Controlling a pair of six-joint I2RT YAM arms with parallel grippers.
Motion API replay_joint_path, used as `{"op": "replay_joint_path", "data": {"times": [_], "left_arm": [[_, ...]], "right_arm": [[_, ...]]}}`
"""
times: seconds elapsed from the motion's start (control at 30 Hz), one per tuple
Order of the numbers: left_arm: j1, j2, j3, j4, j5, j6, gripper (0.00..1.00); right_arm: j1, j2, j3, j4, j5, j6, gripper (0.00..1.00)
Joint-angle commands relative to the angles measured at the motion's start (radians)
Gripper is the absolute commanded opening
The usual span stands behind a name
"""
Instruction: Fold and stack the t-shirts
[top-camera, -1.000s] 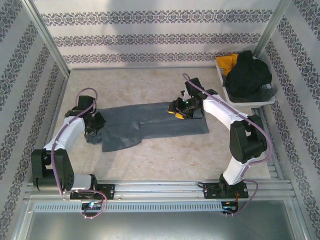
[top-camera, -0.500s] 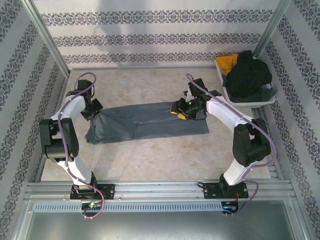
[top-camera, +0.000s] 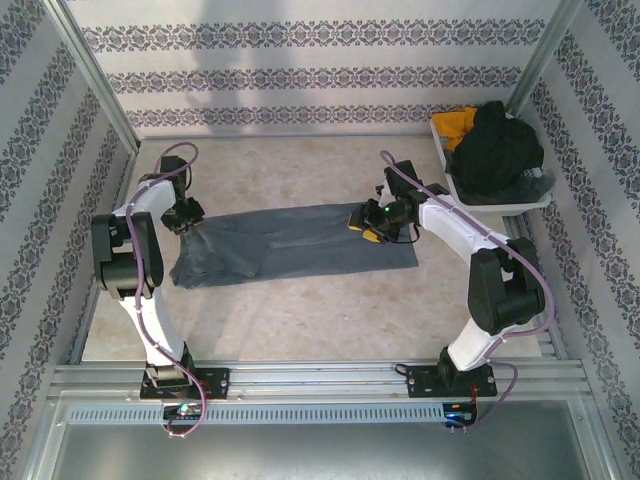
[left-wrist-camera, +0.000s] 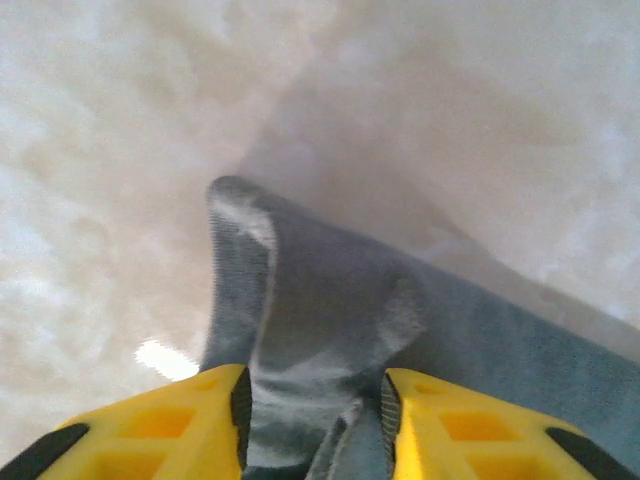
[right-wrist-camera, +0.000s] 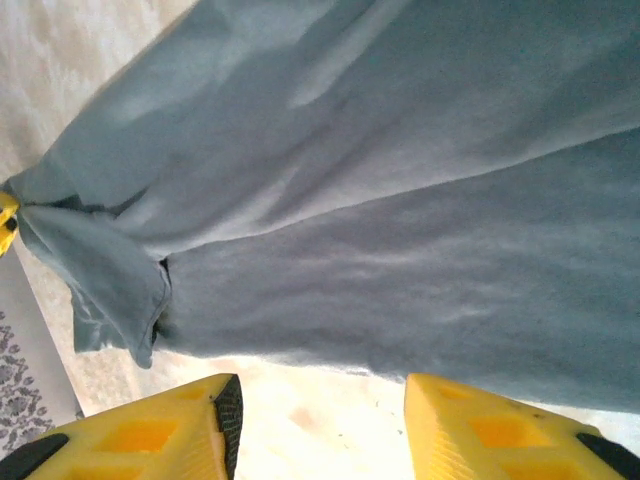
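Top view, lower frame: both arm bases on the rail. Bare table (top-camera: 300, 320) runs between them and the work.

Centre frame: grey t-shirt (top-camera: 290, 245) lies as a long band running left to right. It is mostly flat, with a slack, wider lobe at its lower left.

Left gripper (top-camera: 186, 214) is at the shirt's left end, centre-left of frame. In the left wrist view the yellow fingers (left-wrist-camera: 190, 420) are parted around a bunched fold of grey cloth, which rises in a ridge clear of the table beyond the tips. Judgement: the end of the band is being set down and let go. The slack lobe suggests it is not yet tensioned.

Right gripper (top-camera: 371, 223) is low over the shirt's right part, near its upper edge. In the right wrist view the jaws are spread and grasp nothing, and bare table shows between them. The cloth edge lies just past the tips, and a doubled-over sleeve (right-wrist-camera: 105, 275) sits at left of that frame. Judgement: it is placed to take a hold, so both ends can move together.

Upper right corner: tray (top-camera: 500, 200) holds a black garment (top-camera: 497, 150) heaped beside a yellow garment (top-camera: 455, 127), both unfolded. Judgement: the task is early, with no stack started.
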Motion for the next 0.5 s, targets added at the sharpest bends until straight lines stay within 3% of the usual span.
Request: {"op": "replay_joint_path", "data": {"times": [0.0, 0.23, 0.37, 0.47], "left_arm": [[-0.029, -0.140, -0.058, -0.053, -0.073, -0.028, 0.41], [-0.196, -0.395, -0.422, 0.111, 0.163, -0.450, 0.35], [-0.242, -0.367, -0.519, 0.222, 0.182, -0.606, 0.35], [-0.230, -0.295, -0.520, 0.238, 0.180, -0.637, 0.35]], "right_arm": [[-0.057, 0.005, -0.010, 0.006, 0.032, -0.034, 0.46], [-0.124, 0.184, 0.152, -0.098, 0.148, -0.142, 0.41], [-0.137, 0.321, 0.283, -0.169, 0.244, -0.187, 0.37], [-0.137, 0.430, 0.399, -0.268, 0.310, -0.224, 0.37]]}}
